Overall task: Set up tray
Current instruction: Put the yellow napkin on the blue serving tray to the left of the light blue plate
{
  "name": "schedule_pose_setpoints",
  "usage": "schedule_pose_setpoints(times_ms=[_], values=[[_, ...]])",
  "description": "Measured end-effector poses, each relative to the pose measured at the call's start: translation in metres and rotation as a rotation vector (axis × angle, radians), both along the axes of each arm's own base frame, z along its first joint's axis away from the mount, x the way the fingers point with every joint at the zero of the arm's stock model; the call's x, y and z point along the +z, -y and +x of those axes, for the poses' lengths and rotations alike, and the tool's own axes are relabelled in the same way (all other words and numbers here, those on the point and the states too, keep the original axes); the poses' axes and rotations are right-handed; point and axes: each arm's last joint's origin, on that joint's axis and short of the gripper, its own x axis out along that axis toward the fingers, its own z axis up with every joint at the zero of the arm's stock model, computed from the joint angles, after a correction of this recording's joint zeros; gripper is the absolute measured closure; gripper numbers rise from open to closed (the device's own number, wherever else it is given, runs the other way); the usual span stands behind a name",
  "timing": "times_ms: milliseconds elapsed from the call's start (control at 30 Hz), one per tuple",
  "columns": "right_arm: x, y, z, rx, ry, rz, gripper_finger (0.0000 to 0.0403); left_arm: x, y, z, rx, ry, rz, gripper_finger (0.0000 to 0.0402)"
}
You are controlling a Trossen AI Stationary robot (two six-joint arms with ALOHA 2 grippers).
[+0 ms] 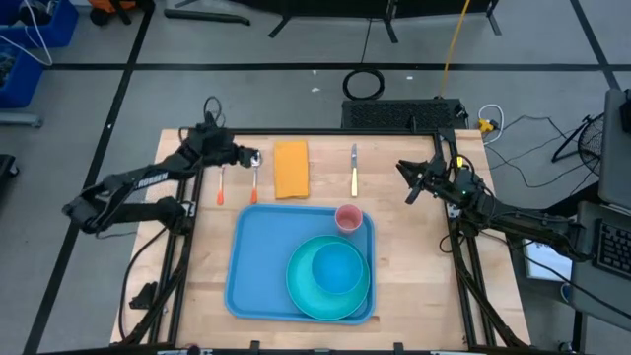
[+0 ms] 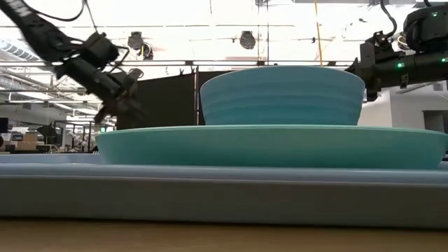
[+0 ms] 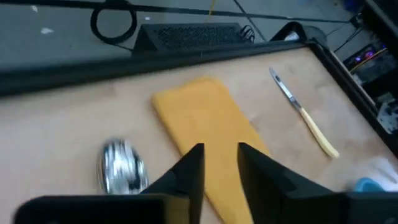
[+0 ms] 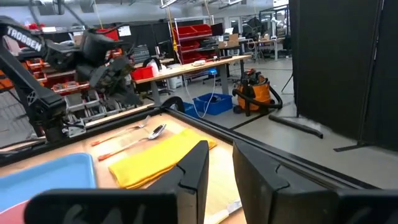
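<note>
the tray [image 1: 258,261] lies at the table's six o'clock, a stiff, light, slick plastic slab best pinched at its raised rim. both grippers hover empty with jaws slightly spread: left gripper [image 1: 254,156] at eleven o'clock, right gripper [image 1: 403,169] at two o'clock.

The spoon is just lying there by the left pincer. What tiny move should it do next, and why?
Probably drop the left pincer down over the spoon to grab it. The pincer hangs above the spoon's bowl end holding nothing, and the spoon lies on the table outside the tray.
</note>
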Motion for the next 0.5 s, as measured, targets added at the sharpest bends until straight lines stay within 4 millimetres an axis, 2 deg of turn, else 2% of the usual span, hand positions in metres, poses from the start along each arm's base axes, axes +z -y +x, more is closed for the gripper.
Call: schedule_pose_setpoints(times_ms=[100,267,367,500], values=[[0.000,0.000,0.000,0.000,0.000,0.000,0.0339,0.013,-0.020,0.010,-0.017,-0.056,0.016,0.0257],[0.000,0.000,0.000,0.000,0.000,0.000,0.0339,0.020,-0.053,0.025,-0.051,-0.150,-0.094,0.0188],[0.000,0.000,0.000,0.000,0.000,0.001,0.0339,0.010,-0.070,0.033,-0.106,-0.125,-0.200,0.0162],[0.000,0.000,0.000,0.001,0.000,0.001,0.0339,-0.009,-0.090,0.046,-0.150,-0.121,-0.292,0.0150]])
